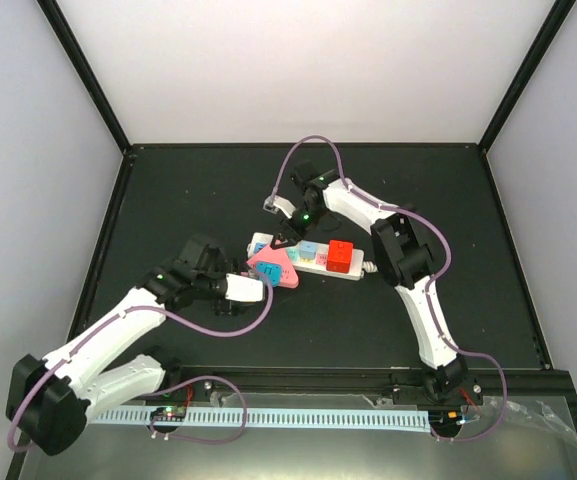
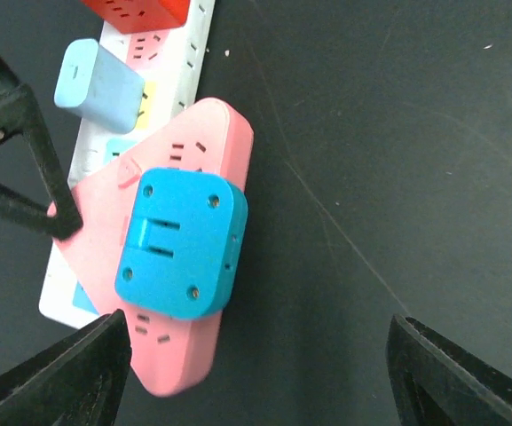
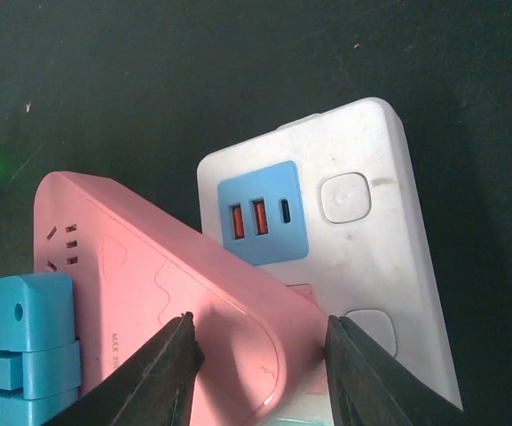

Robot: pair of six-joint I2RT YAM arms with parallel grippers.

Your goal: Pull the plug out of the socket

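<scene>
You are at pre-grasp: left gripper (image 2: 257, 355) gapes at lower frame beside the plug (image 2: 211, 151), right gripper (image 3: 260, 328) straddles a corner of the pink adapter, hold unclear; next, close and pull.

Left gripper (image 2: 257, 330) spread wide, right gripper (image 3: 257, 327) pointing down

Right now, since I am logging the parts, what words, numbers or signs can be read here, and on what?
"MAX": printed sideways on the pink adapter; the figures after it are too small to read.
White power strip: a faint mark on its upper button, too blurred to read.
Blue plug, red block, light blue charger: no writing shows.
</scene>
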